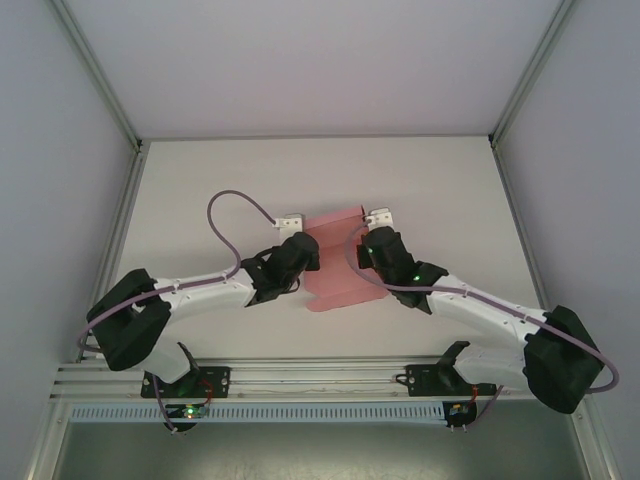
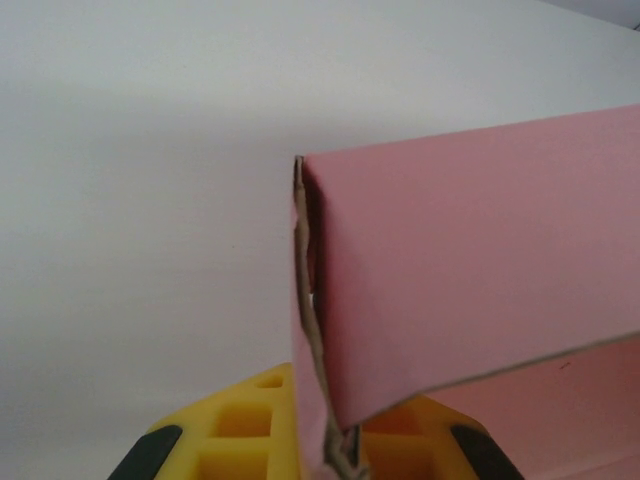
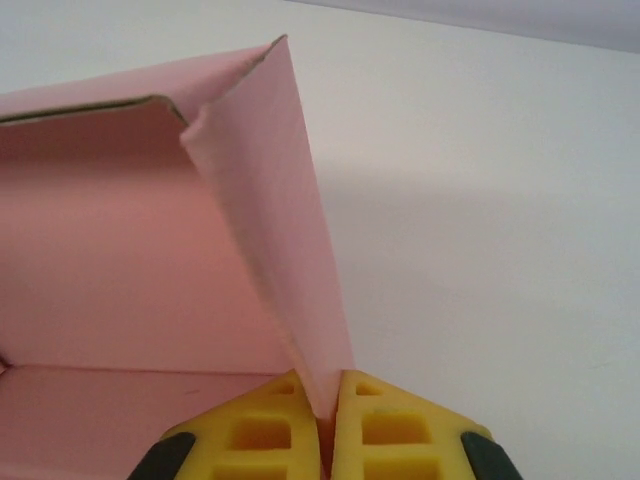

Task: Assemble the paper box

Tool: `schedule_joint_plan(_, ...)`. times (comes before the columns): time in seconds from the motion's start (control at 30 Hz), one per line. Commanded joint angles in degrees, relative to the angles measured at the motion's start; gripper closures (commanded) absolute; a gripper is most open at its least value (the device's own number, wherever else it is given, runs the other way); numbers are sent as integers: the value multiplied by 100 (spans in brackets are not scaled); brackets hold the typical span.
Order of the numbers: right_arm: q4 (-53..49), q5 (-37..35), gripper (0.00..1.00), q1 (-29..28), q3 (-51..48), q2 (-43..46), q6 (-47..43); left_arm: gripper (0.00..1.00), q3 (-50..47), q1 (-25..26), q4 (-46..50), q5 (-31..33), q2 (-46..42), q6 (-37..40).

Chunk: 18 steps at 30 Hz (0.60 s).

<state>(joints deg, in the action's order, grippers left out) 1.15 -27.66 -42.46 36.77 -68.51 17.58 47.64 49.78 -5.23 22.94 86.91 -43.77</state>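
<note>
Cardboard is only partly shaped, so you are somewhere in the early-to-middle stretch of the job. Your paper box (image 1: 335, 265) is held up over the middle of the table (image 1: 200, 180), well away from every edge, between the two arms. The left gripper (image 1: 291, 220) is at its left end, and in the left wrist view its jaws are together on the thin raw edge of the left flap (image 2: 306, 330), with a raised pink wall (image 2: 470, 280) standing just beside it. The right gripper (image 3: 328, 425) is clamped on the right flap (image 3: 270, 230), jaws pressed together with the card pinched between them, and that flap stands up from the base at a slant. What looks done: the long wall is up and both end flaps are lifted and held. What looks left, as far as you can judge: the near panel (image 1: 340, 295) is still unfolded, nothing is tucked or locked, and the top is wide open. You cannot tell from here whether the corner creases have seated properly.
</note>
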Motion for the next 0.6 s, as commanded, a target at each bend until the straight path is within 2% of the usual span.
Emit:
schedule_joint_plan(0.0, 244, -1448, 100, -11, -21, -170, 605, 100, 141, 144, 420, 148, 45, -242)
schedule_joint_plan(0.23, -1314, -3670, 100, 15, 505, -637, 1749, 100, 349, 148, 1171, 585, 81, -930)
schedule_joint_plan(0.4, -2605, -4767, 100, 36, 1061, -1157, 2386, 100, 433, 150, 1577, 633, 73, -1264)
schedule_joint_plan(0.57, -4813, -5456, 100, 14, 1946, -1918, 4098, 100, 453, 150, 1763, 729, 45, -1358)
